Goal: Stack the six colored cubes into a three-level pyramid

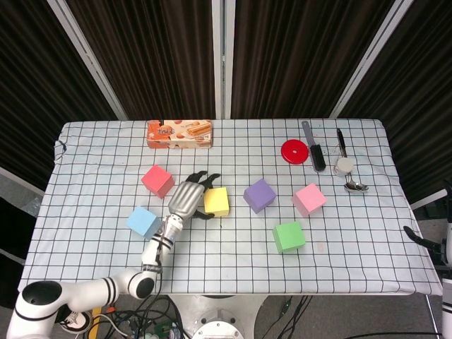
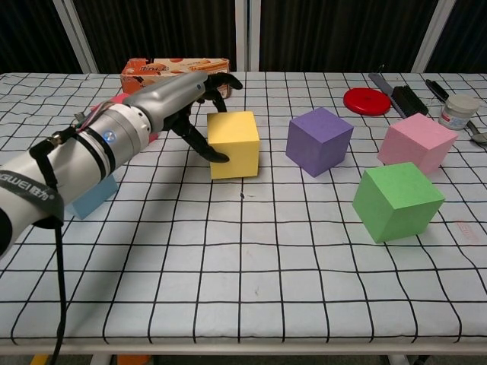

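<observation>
table point(image 1: 99, 152): covered with a white black-grid cloth, 6 cubes spread out on it, nothing stacked yet
blue cube point(image 1: 143, 222): furthest left, about midway back, mostly hidden behind the forearm in the chest view
red cube point(image 1: 157, 181): sat behind and a bit right of the blue one, only a sliver seen past the arm in the chest view
left hand point(image 1: 187, 198): reached in between red and yellow, fingers spread and curled round the yellow cube's left side, thumb tip laid against its front-left face; whether it's actually gripped can't be told, cube is flat on the cloth
snack box point(image 1: 179, 133): orange carton lying at the back edge, shut, contents can't be seen
yellow cube point(image 2: 233, 144): middle of the table, right at the fingertips
purple cube point(image 2: 319, 141): just right of yellow, a gap is left between them
green cube point(image 2: 397, 201): closest to the front, turned at an angle
pink cube point(image 2: 418, 143): behind green, right of purple
red lid point(image 1: 294, 151): flat at the back right
small jar point(image 2: 459, 111): white, lidded, contents not visible, beside a spoon point(image 1: 355, 186)
right hand point(image 1: 422, 240): only dark fingertips seen at the right edge, state can't be told
</observation>
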`<state>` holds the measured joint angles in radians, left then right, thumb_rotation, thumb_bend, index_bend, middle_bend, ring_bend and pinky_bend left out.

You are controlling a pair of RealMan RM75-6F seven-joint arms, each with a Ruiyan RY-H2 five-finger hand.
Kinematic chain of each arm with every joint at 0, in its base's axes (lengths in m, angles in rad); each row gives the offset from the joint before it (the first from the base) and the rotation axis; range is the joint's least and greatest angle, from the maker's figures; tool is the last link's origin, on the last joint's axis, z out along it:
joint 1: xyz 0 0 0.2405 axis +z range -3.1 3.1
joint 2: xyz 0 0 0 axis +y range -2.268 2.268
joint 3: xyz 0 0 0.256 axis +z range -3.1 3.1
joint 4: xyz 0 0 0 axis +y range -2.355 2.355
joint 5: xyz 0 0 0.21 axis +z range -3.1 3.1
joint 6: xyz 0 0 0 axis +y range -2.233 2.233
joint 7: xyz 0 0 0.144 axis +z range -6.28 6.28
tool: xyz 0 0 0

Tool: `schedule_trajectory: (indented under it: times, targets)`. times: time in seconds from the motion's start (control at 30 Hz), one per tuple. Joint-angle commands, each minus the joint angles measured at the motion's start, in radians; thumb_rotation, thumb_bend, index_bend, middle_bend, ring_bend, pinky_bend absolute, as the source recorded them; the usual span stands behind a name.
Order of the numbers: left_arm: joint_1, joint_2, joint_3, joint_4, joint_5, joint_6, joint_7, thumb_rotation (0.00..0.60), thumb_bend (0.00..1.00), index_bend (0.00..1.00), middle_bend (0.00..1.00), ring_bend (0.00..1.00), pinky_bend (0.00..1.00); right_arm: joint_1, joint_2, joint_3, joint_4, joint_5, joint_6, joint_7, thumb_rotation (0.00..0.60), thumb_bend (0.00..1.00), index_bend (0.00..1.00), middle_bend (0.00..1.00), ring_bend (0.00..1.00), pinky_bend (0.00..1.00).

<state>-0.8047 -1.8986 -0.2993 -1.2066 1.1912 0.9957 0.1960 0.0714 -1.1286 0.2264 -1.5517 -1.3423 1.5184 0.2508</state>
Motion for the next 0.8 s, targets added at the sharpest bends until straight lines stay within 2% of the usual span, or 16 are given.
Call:
schedule_trajectory:
  times: [0.03, 0.2, 0.4, 0.47, 0.67, 0.8]
  targets:
    - [-0.014, 0.015, 0.027, 0.033, 0.044, -0.021, -0.036, 0.6, 0.09, 0.15, 0.44, 0.12, 0.17, 0.0, 0.0, -0.001, -0.001, 0.001, -0.001, -0.004, 0.6, 0.03, 0.0, 0.0, 0.0, 0.0]
    - [-0.033, 0.029, 0.06, 0.072, 0.098, -0.057, -0.102, 0.6, 0.1, 0.14, 0.43, 0.12, 0.17, 0.0, 0.0, -0.001, -0.006, 0.001, -0.001, -0.014, 0.6, 0.03, 0.0, 0.0, 0.0, 0.0]
    - [-0.039, 0.029, 0.075, 0.097, 0.123, -0.063, -0.155, 0.6, 0.09, 0.14, 0.42, 0.12, 0.17, 0.001, -0.002, -0.001, -0.009, 0.003, -0.002, -0.024, 0.6, 0.03, 0.0, 0.0, 0.0, 0.0]
    - [-0.04, 0.033, 0.078, 0.097, 0.129, -0.071, -0.189, 0.6, 0.09, 0.14, 0.38, 0.12, 0.17, 0.002, -0.003, -0.001, -0.009, 0.004, -0.004, -0.027, 0.6, 0.03, 0.0, 0.0, 0.0, 0.0]
    - [-0.043, 0.046, 0.085, 0.101, 0.143, -0.084, -0.249, 0.6, 0.05, 0.11, 0.19, 0.09, 0.15, 0.005, -0.008, -0.002, -0.006, 0.005, -0.009, -0.031, 0.6, 0.03, 0.0, 0.0, 0.0, 0.0]
    - [-0.046, 0.048, 0.079, 0.102, 0.14, -0.082, -0.257, 0.6, 0.04, 0.1, 0.14, 0.06, 0.15, 0.007, -0.01, -0.002, -0.005, 0.005, -0.012, -0.033, 0.6, 0.03, 0.0, 0.0, 0.0, 0.0]
